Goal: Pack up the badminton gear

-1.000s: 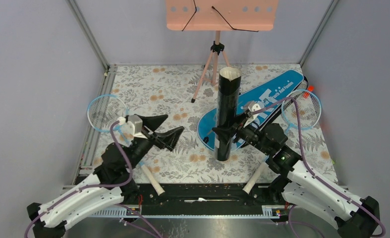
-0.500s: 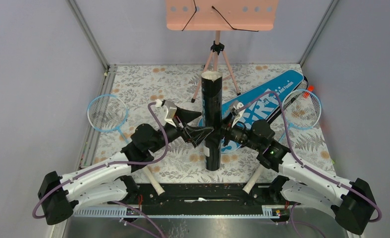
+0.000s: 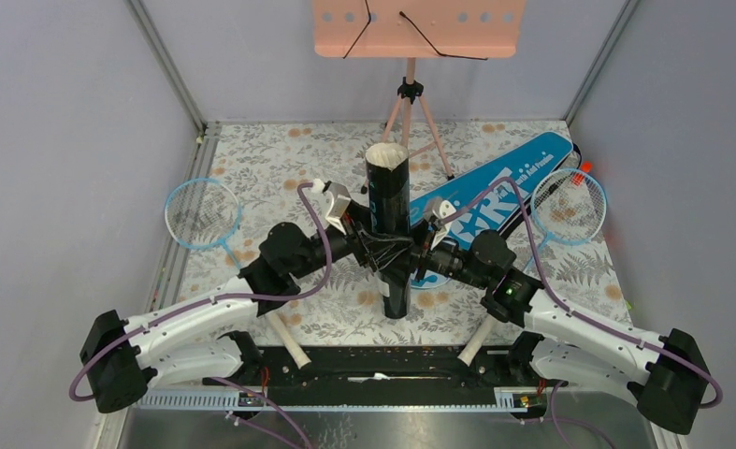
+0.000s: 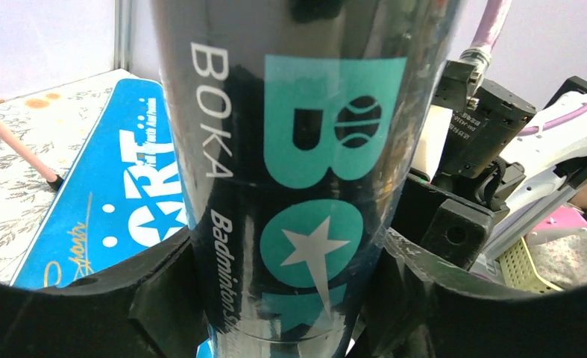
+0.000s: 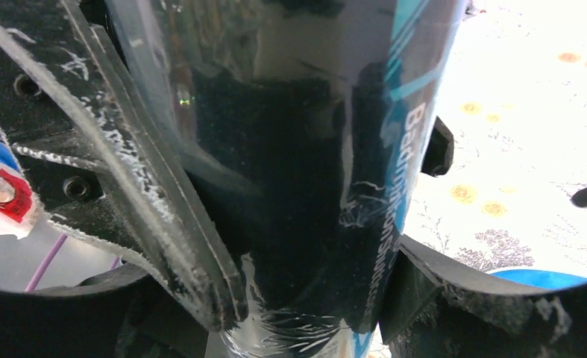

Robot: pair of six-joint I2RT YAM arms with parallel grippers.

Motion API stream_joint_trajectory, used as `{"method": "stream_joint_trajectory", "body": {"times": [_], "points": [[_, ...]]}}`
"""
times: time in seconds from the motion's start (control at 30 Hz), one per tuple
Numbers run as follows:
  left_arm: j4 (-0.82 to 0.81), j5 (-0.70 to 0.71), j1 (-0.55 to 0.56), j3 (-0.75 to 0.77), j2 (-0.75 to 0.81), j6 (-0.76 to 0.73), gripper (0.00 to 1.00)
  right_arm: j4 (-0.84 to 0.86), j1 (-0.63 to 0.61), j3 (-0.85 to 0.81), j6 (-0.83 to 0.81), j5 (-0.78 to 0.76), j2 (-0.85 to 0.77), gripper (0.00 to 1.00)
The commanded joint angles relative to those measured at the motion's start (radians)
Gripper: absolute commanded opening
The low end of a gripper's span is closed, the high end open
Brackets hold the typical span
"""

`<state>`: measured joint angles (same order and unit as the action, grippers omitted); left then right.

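Standing upright near the middle of the table (image 3: 280, 159), the black tube (image 3: 387, 234) is caught between 2 arms at once. The left gripper (image 3: 379, 251) comes in from the left and the right gripper (image 3: 403, 260) from the right, meeting around the tube's middle, below its open top.

From the left wrist, the left gripper (image 4: 290, 298) has 1 black finger (image 4: 159, 302) on each side of the tube (image 4: 290, 149), pressed against its wall, so it is pinching the tube. From the right wrist, the right gripper (image 5: 290, 306) does the same lower down, its pads hard against the tube (image 5: 297, 149). A scratched black finger of the other arm crosses that view on the left.

The tube is glossy black with a teal block of big letters, a white star, "BOKA" in white up the side and "Badminton" in smaller print. Its mouth shows white inside. Whether its foot touches the cloth I cannot tell.

Behind it lies the blue bag (image 3: 495, 201), flat and slanting away to the far right. 1 racket (image 3: 570, 204) rests by the bag's right edge, another racket (image 3: 203, 213) lies well apart on the left. The pink tripod stand (image 3: 411, 94) stands at the back.
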<state>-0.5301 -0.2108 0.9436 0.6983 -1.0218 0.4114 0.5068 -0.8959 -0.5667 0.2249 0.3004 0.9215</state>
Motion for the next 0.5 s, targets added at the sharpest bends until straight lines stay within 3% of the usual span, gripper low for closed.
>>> {"method": "stream_joint_trajectory", "body": {"times": [0.0,0.13,0.33,0.4,0.47], "points": [[0.019,-0.071,-0.002,0.047,-0.027,0.008,0.50,0.150,-0.023,-0.009,-0.091,0.020,-0.032,0.22],[0.063,-0.071,-0.002,0.054,-0.003,-0.034,0.29,0.071,-0.023,-0.005,-0.112,-0.035,-0.076,0.32],[0.105,0.087,-0.003,0.012,0.104,-0.132,0.03,-0.056,-0.024,0.030,-0.116,-0.129,-0.181,0.77],[0.120,0.170,-0.002,-0.003,0.145,-0.167,0.00,-0.071,-0.023,0.053,-0.120,-0.155,-0.231,0.95],[0.144,0.237,-0.003,-0.013,0.189,-0.198,0.00,-0.091,-0.023,0.072,-0.122,-0.176,-0.273,0.99]]}}
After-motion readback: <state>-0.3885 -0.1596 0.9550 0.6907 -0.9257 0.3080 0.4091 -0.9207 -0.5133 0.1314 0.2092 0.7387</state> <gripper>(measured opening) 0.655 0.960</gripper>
